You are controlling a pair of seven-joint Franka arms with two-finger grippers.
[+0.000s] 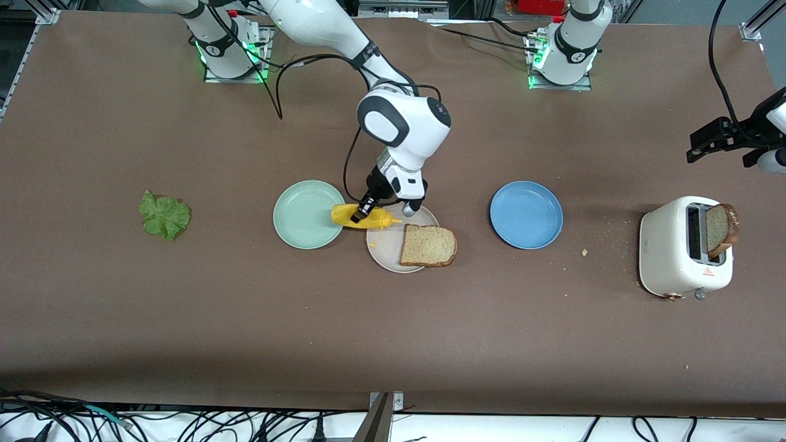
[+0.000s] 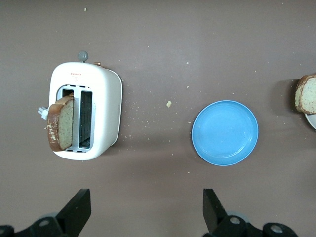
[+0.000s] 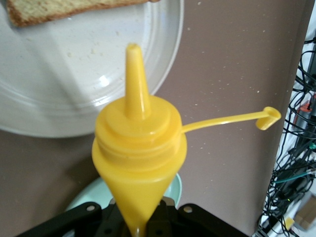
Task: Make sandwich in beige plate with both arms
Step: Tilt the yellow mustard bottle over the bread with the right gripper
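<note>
**One slice on the beige plate, mustard bottle held over its rim**

One bread slice lies flat on the beige plate, on the part of the plate toward the left arm's end of the table. A second slice stands upright in a slot of the white toaster, which sits toward the left arm's end. The lettuce leaf lies on the bare table toward the right arm's end, well apart from the plates.

The right gripper is clamped on a yellow squeeze bottle, held lying nearly level over the gap between the mint plate and the beige plate. Its nozzle points over the beige plate's rim, toward the slice. The bottle's cap is off the nozzle and hangs out on its thin strap.

The left gripper waits with its fingers spread wide and holding nothing, up over the table by the toaster. The blue plate sits between the beige plate and the toaster. Crumbs dot the table between the blue plate and the toaster.
</note>
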